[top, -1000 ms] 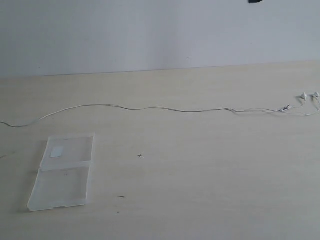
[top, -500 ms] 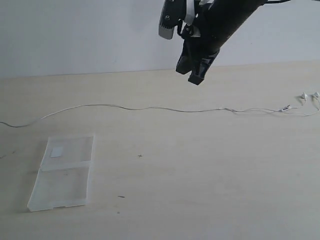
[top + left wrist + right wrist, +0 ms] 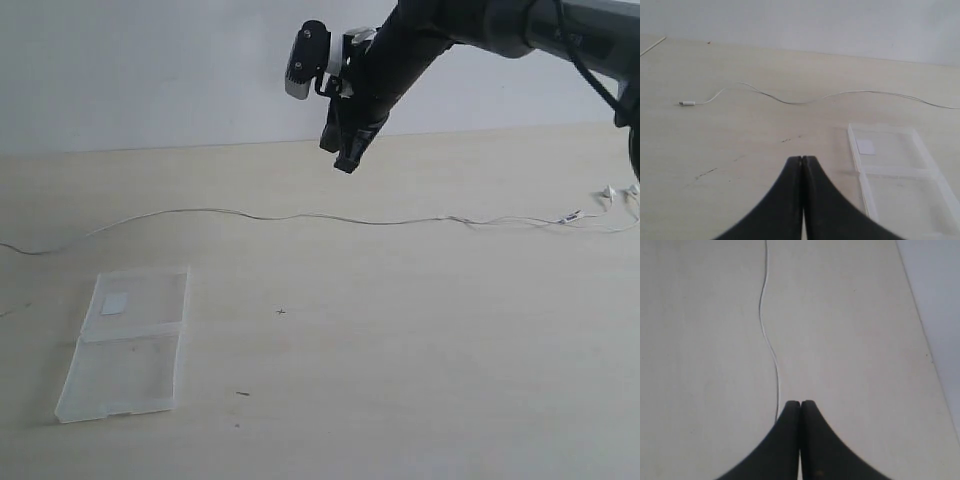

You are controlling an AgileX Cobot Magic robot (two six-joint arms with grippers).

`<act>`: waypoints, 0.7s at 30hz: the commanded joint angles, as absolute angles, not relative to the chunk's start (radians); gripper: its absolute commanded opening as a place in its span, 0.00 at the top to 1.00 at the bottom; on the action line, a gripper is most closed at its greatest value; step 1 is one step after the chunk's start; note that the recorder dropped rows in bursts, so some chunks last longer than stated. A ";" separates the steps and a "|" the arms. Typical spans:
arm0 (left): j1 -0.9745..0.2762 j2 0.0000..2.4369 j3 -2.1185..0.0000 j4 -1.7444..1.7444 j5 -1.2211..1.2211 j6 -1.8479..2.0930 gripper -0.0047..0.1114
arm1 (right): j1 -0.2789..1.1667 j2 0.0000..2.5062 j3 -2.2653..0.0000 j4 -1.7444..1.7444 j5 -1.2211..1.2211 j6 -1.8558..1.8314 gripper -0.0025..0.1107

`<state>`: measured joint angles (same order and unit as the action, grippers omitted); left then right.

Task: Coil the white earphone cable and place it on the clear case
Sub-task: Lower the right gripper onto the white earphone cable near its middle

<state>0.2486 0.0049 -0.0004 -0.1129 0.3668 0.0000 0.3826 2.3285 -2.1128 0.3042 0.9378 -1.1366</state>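
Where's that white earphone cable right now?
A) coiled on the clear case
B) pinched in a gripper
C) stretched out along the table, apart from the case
C: the white earphone cable runs uncoiled over the table, apart from the clear case; the right gripper above it is shut, empty.

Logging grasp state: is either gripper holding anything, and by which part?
Nothing is held. The left gripper and right gripper are shut on nothing; the white earphone cable lies untouched.

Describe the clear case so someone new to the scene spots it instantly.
On the pale wooden table, look left in the exterior view, nearer the camera than the thin white cable. The clear case lies there opened flat: two see-through halves, a small whitish sticker on the far one.
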 commanded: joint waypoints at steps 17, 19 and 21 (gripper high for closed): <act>0.251 0.000 0.000 -0.116 0.360 0.000 0.96 | 0.366 2.484 -2.131 0.428 0.858 -1.182 0.89; 0.251 0.000 0.000 -0.116 0.360 0.000 0.96 | 0.366 2.491 -2.131 0.435 0.854 -1.182 0.82; 0.251 0.000 0.000 -0.116 0.360 0.000 0.96 | 0.366 2.501 -2.131 0.447 0.843 -1.182 0.77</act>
